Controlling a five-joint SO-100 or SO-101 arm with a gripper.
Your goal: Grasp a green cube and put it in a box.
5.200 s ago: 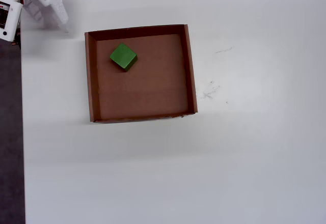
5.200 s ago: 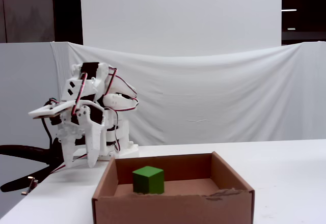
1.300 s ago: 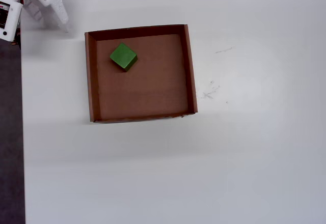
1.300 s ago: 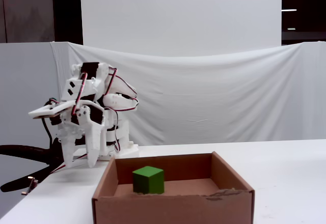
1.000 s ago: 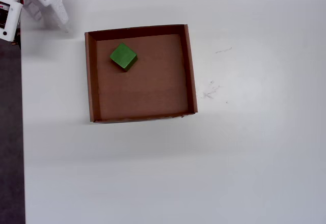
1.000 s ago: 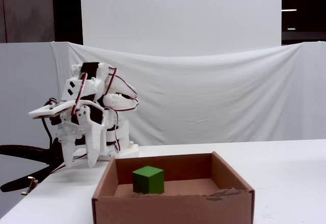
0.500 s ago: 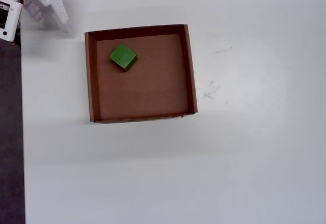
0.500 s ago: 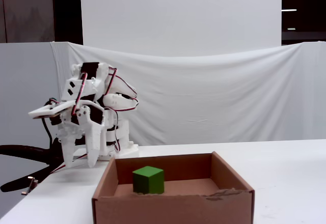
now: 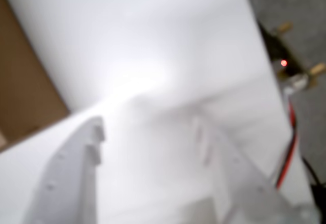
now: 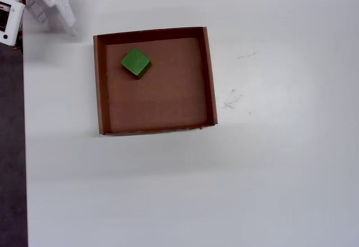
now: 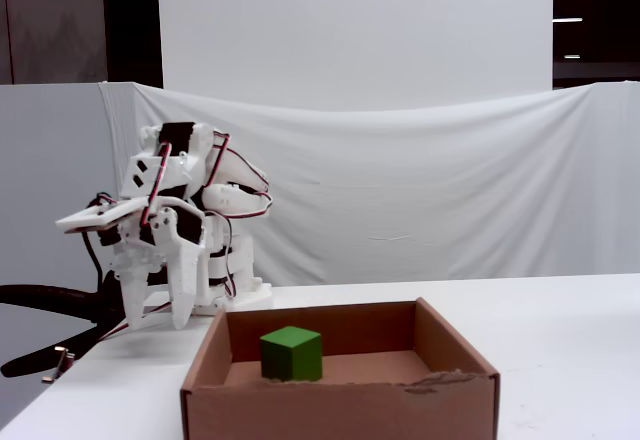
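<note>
The green cube (image 10: 136, 62) lies inside the box (image 10: 99, 84), in its upper left part in the overhead view, resting on the floor. In the fixed view the cube (image 11: 291, 352) sits behind the front wall of the box (image 11: 340, 410). My gripper (image 10: 55, 19) is at the table's top left corner, apart from the box, folded back near the arm's base. In the fixed view it (image 11: 156, 323) points down, left of the box, with its jaws apart and empty. The blurred wrist view shows the gripper (image 9: 148, 127) open over white table, with brown cardboard (image 9: 20, 81) at the left edge.
The table's left edge (image 10: 23, 146) runs beside dark floor in the overhead view. Red and black cables (image 9: 291, 132) and a lit board hang at the right of the wrist view. A white cloth backdrop (image 11: 420, 190) stands behind the table. Faint scratches (image 10: 231, 99) mark the table right of the box.
</note>
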